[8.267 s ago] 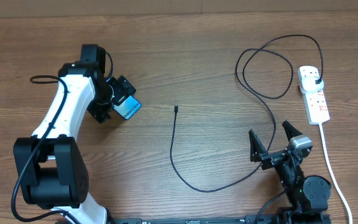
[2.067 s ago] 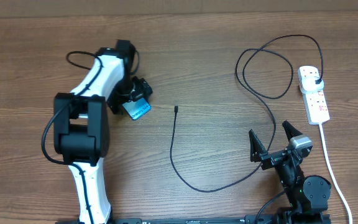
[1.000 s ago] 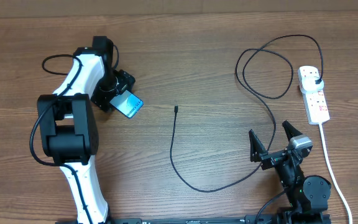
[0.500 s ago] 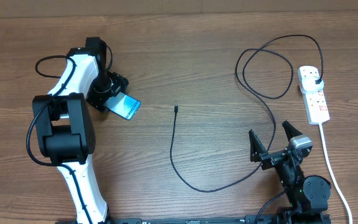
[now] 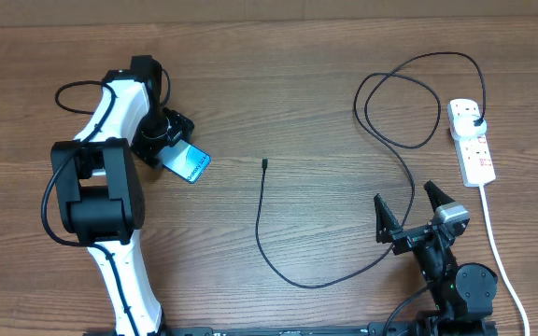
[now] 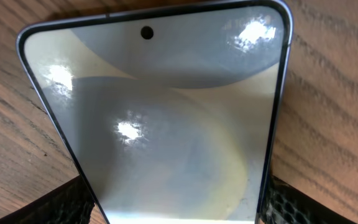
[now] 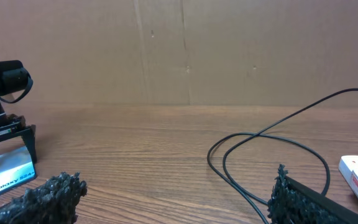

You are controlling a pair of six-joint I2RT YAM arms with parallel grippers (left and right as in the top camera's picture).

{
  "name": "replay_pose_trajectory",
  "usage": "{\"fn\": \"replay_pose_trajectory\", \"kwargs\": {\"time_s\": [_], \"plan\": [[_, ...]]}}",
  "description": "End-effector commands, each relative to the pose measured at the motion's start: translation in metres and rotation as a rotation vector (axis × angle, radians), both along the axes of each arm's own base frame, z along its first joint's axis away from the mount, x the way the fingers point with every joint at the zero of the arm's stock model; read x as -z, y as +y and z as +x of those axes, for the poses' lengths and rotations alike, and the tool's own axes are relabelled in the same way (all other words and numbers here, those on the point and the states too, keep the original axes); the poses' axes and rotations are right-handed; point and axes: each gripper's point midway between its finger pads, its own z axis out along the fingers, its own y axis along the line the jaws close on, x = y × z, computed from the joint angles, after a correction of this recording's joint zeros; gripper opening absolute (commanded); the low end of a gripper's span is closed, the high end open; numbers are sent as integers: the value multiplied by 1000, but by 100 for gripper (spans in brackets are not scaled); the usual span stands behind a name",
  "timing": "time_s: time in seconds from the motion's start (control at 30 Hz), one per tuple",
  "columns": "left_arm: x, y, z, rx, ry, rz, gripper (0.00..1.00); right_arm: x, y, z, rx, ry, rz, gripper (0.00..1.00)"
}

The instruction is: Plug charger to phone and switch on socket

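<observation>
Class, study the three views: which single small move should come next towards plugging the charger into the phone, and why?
Probably the left gripper should turn the phone and move it right towards the charger's connector tip. The left gripper grips the phone by its edges, the tip lies loose on the table to the phone's right, and the right gripper is open and empty.

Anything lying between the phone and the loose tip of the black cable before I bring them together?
Nothing visible. From overhead, only bare table lies between the phone, gripped in the left gripper, and the cable tip. The rest of the cable curves away from the tip toward the near edge, off that line.
</observation>
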Motion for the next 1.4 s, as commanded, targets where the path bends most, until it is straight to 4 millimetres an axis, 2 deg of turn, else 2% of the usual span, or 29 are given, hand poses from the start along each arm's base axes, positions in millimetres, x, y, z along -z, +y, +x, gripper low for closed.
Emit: {"fn": "replay_pose_trajectory", "kwargs": {"time_s": [0.0, 0.2, 0.37, 0.63, 0.9, 1.0, 1.23, 1.37], "plan": [[53, -9, -24, 135, 118, -27, 85, 2, -1, 0, 7, -2, 7, 100], [55, -22, -16, 384, 67, -41, 88, 2, -1, 0, 6, -2, 7, 100], [55, -41, -13, 588, 38, -46, 91, 2, -1, 0, 6, -2, 7, 100], [55, -76, -16, 879, 19, -56, 92, 2, -1, 0, 7, -2, 7, 100], [55, -102, -23, 1075, 16, -68, 94, 2, -1, 0, 6, -2, 7, 100], [55, -105, -27, 1096, 27, -68, 100, 2, -1, 0, 6, -2, 7, 100], [54, -101, -35, 1100, 64, -77, 100, 2, -1, 0, 6, -2, 7, 100], [52, -92, -44, 1178, 113, -74, 100, 2, -1, 0, 6, -2, 7, 100]]}}
